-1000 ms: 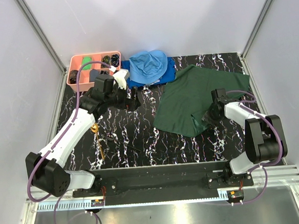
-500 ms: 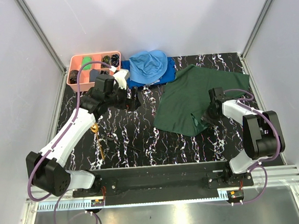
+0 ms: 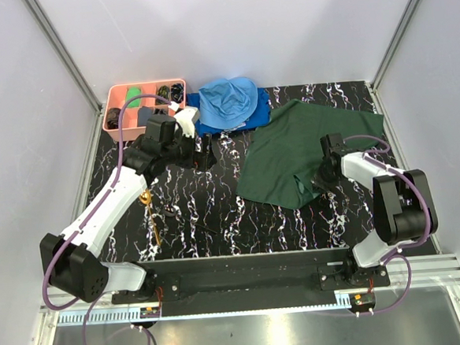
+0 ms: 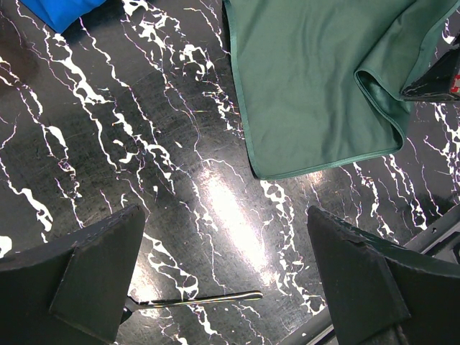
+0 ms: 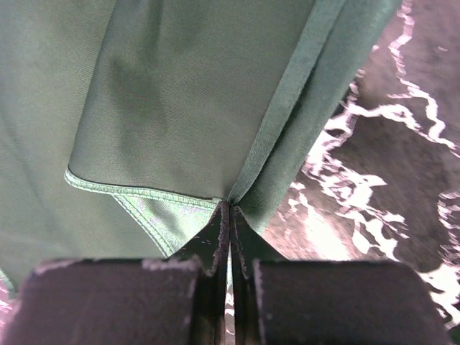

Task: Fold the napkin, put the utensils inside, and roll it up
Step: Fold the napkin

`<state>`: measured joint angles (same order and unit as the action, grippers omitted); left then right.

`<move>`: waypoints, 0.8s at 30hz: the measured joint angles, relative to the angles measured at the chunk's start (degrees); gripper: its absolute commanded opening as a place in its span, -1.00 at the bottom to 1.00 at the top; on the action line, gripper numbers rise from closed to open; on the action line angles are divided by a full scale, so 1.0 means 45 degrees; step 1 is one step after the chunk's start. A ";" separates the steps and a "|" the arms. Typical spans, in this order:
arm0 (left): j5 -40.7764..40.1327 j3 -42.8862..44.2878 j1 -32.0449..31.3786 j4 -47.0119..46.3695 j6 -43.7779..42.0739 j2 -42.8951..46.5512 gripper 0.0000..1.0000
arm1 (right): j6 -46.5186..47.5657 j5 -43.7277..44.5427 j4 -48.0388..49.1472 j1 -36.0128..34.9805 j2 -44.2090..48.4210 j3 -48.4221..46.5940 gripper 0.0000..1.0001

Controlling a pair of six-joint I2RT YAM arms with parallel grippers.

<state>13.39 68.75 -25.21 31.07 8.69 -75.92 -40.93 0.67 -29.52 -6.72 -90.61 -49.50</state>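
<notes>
The right gripper (image 5: 230, 214) is pinching, jaws together, only 1 thin hem fold of the dark green napkin (image 3: 291, 148) lying near the table's (image 3: 217, 213) right edge, so the cloth may be slipping free during folding; the left gripper (image 3: 205, 154) is hanging with jaws apart, holding nothing.

Utensil (image 4: 208, 297) end hidden behind left tool (image 4: 224, 237).

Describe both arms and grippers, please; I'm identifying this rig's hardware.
The left arm and right arm are white shells with bulky black joints, each with a purple cable alongside. The left gripper and right gripper have flat, matte black, wedge-shaped fingers.
</notes>
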 measured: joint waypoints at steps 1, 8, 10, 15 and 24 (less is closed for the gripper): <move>0.0005 0.0000 0.0000 0.0005 0.0000 0.0000 0.96 | 0.0039 0.0092 -0.0131 -0.0005 0.0053 -0.0005 -1.00; 0.0107 0.0000 0.0000 0.0000 0.0078 0.0000 0.96 | 0.0471 0.1345 -0.1977 -0.0010 0.1511 -0.0126 -1.00; 0.0146 0.0000 0.0000 0.0000 0.0092 0.0000 0.96 | 0.0578 0.1812 -0.2652 -0.0010 0.2220 -0.0301 -1.00; 0.0306 0.0000 0.0000 -0.0005 0.0141 0.0000 0.96 | 0.0797 0.2871 -0.4143 -0.0010 0.4085 -0.0869 -1.00; 0.0622 0.0000 0.0000 -0.0194 0.0282 0.0005 0.96 | 0.0913 0.3769 -0.5226 -0.0010 0.6324 -0.1511 -0.68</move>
<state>16.19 68.75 -25.21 30.20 9.96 -75.90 -36.82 17.63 -53.04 -6.76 -62.15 -56.29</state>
